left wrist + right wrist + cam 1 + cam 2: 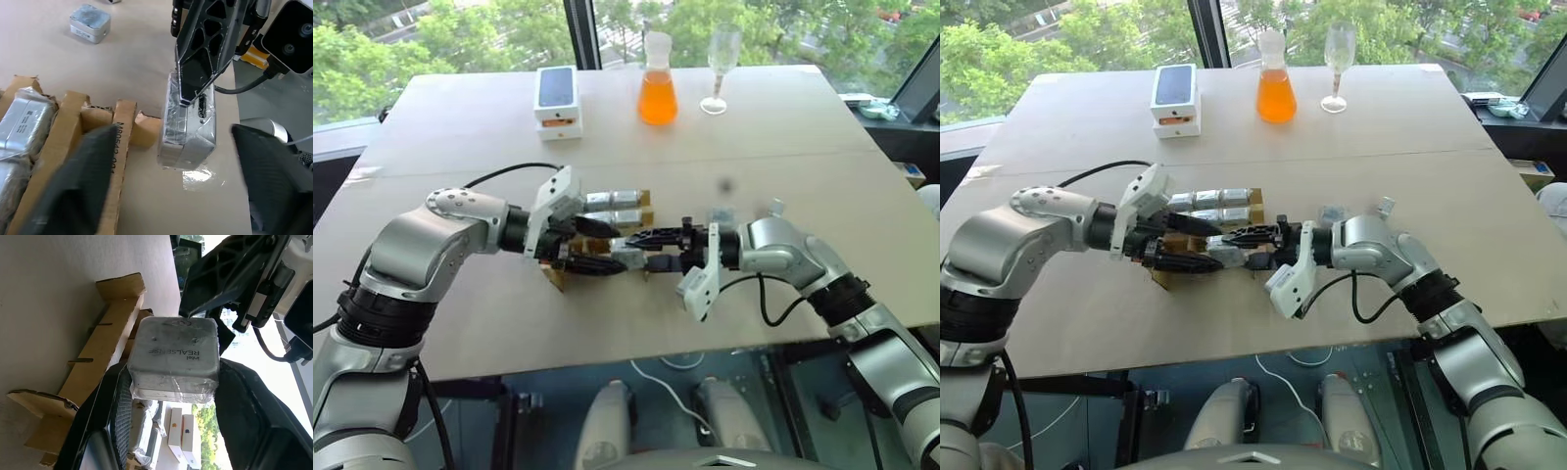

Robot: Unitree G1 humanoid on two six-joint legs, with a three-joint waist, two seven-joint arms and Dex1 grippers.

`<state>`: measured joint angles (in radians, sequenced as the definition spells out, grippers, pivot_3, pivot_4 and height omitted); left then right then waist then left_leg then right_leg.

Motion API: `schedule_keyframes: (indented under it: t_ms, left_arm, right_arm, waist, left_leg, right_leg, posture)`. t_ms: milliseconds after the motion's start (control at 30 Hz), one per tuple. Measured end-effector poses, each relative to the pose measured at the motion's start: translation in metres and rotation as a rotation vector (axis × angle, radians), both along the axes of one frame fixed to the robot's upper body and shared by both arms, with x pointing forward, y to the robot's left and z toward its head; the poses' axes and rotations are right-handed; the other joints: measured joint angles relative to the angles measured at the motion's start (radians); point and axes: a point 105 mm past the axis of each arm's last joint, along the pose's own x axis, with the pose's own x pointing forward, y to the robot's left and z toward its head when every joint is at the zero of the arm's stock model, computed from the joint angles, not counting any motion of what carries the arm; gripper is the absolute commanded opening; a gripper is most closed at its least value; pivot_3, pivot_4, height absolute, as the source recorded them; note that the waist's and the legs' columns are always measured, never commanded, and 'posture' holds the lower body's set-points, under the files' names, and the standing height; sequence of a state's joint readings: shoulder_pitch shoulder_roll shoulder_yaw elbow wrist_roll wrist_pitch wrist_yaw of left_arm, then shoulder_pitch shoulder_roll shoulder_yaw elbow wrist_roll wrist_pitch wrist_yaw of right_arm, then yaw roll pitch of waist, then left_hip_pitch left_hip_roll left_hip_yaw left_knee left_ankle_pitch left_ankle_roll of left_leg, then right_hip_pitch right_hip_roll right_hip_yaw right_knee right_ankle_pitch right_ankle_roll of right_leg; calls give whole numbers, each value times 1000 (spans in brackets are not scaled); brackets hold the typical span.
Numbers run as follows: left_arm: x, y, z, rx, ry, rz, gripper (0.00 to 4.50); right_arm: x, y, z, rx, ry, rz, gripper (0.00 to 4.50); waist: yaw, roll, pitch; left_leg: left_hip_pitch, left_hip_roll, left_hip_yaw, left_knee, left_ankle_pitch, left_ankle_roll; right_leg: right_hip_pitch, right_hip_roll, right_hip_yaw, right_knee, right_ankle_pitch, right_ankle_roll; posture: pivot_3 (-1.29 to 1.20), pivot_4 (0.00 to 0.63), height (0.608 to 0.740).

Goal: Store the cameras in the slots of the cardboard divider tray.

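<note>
Pinching a wrapped camera (173,357) between its fingers, the right tool (651,250) holds it just off the tray's (122,147) near edge mid-bench, with the left tool (607,247) half-open astride it, not touching.

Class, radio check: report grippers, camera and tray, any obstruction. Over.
Right gripper shut on camera beside cardboard divider tray. Left gripper jaws apart around it. Several slots filled; nothing blocking.

you see the right gripper (193,95) holding a wrapped camera (188,122) beside the cardboard divider tray (73,127), and another camera (89,22) lies well apart.
</note>
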<state>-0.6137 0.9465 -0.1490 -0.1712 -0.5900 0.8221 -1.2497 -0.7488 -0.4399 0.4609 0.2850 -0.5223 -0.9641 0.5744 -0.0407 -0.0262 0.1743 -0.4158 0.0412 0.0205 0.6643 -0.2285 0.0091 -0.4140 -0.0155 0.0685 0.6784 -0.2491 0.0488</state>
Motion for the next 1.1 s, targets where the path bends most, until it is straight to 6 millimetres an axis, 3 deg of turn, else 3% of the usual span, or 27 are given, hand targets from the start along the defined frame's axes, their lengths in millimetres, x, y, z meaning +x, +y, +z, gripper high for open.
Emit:
schedule_keyframes:
  t_ms: [100,300,467,500,600,767,867,967,1100]
  left_arm:
    - [-1,-2,-1,-8,11,-19,866]
    - [-2,-2,-2,4,7,-32,756]
    - [0,-2,-3,10,-6,-36,755]
    - [0,-1,-3,11,-11,-35,755]
    - [8,12,2,-7,-68,-19,755]
    - [12,63,12,15,-139,50,755]
    - [3,86,11,14,-130,33,755]
    - [-3,108,-2,-2,-124,47,755]
    - [-1,118,-10,13,-186,35,755]
  right_arm:
    - [1,-1,0,-2,3,-9,1869]
    - [1,0,-2,-5,18,-8,1869]
    - [-6,4,-8,16,112,-2,4178]
    - [-7,5,-8,26,122,-1,4438]
    - [-2,-5,-9,80,230,-56,4438]
    - [4,-52,-29,196,678,-240,4438]
    - [-9,-73,-37,296,1018,-255,4438]
    - [-25,-100,-47,406,1302,-260,4438]
    - [-33,-118,-52,504,1474,-254,4438]
  waist:
    - [0,0,0]
    - [0,0,0]
    - [0,0,0]
    - [0,0,0]
    - [0,0,0]
    - [2,0,0]
    - [3,0,0]
    - [6,0,0]
    - [7,0,1]
  left_leg:
    - [0,0,0,3,0,0]
    - [0,0,0,4,0,0]
    - [-1,0,0,4,0,0]
    - [-1,0,0,4,0,0]
    - [-1,0,0,4,0,0]
    - [-1,1,0,4,0,1]
    - [-1,1,1,3,0,1]
    - [0,1,1,3,0,1]
    - [0,2,1,5,0,1]
  right_leg:
    - [0,0,0,0,0,-1]
    - [0,0,1,1,-1,-1]
    - [0,0,1,1,0,0]
    - [0,0,1,1,0,0]
    - [0,0,1,1,-1,-1]
    - [1,0,0,0,-1,-2]
    - [1,0,0,0,-2,-3]
    - [1,0,0,0,-2,-3]
    - [1,0,0,0,-3,-2]
  posture:
    - [0,150,740]
    - [0,150,740]
    - [0,150,740]
    - [0,150,740]
    - [0,150,740]
    - [0,150,740]
    - [0,150,740]
    - [0,150,740]
    - [0,150,740]
